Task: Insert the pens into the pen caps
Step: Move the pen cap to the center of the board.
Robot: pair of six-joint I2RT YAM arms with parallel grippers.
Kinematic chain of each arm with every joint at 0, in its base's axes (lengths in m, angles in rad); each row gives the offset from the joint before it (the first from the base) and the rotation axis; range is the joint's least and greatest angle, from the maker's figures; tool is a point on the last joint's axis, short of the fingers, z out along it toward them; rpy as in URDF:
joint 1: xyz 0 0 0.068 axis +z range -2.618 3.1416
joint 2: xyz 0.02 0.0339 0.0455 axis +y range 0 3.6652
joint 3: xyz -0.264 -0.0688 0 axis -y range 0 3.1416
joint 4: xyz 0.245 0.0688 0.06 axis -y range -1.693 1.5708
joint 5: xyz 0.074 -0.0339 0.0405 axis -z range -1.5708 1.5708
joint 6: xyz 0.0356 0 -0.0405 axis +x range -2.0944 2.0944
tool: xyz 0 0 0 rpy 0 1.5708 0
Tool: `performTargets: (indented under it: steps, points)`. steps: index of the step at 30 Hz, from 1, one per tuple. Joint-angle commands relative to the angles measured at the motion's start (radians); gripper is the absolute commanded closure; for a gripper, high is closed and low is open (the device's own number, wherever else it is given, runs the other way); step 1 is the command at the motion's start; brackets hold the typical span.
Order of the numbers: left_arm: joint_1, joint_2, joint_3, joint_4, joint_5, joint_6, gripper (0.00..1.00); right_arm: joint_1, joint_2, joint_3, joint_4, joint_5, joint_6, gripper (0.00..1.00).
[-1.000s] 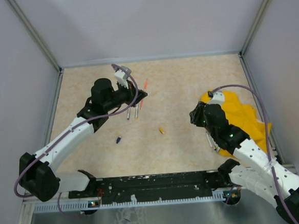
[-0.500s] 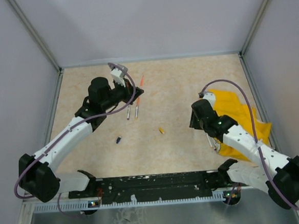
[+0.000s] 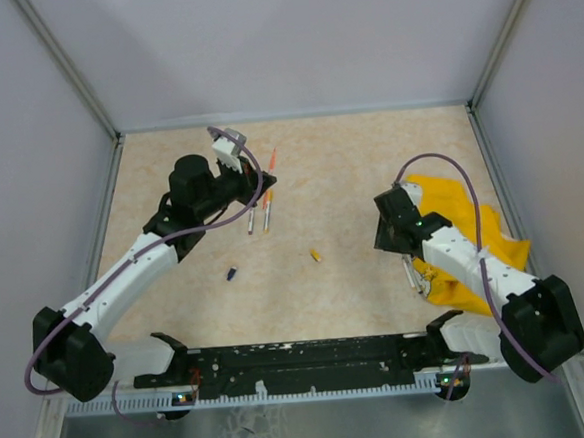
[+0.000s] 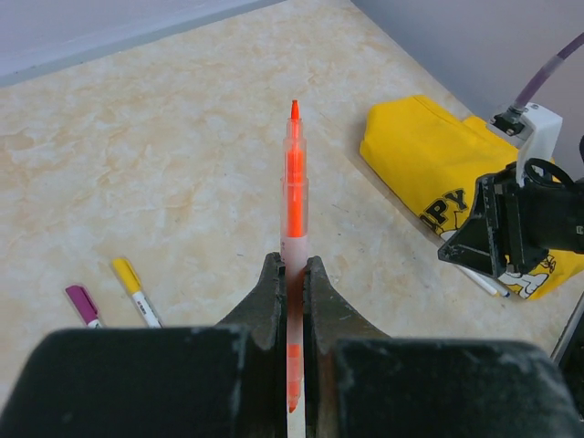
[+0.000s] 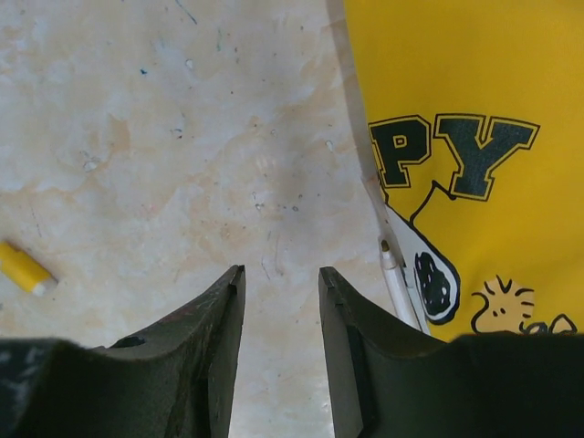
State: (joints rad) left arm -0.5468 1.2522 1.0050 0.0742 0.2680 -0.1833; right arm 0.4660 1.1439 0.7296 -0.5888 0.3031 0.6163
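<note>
Top view: w/in the last sec right arm's elbow has swung in left, right gripper kept at yellow cloth edge, spread, empty, beside white pen, prob next pick; left gripper pinches orange pen, tip uncapped; yellow cap loose mid-table.

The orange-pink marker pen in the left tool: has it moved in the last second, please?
Yes. Clamped in the left tool, the orange-pink marker pen has shifted slightly left in the top view, away from the small yellow plastic cap.
</note>
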Motion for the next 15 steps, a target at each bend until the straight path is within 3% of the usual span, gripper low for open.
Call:
performTargets:
  steps: [1,15]
  points:
    - [0.007,-0.025,-0.011,0.024,-0.011,0.013,1.0,-0.071,0.06,0.034,0.096,-0.074,-0.035,0.61]
    - [0.006,-0.022,-0.013,0.023,-0.012,0.015,1.0,-0.187,0.209,0.057,0.13,-0.131,-0.092,0.59]
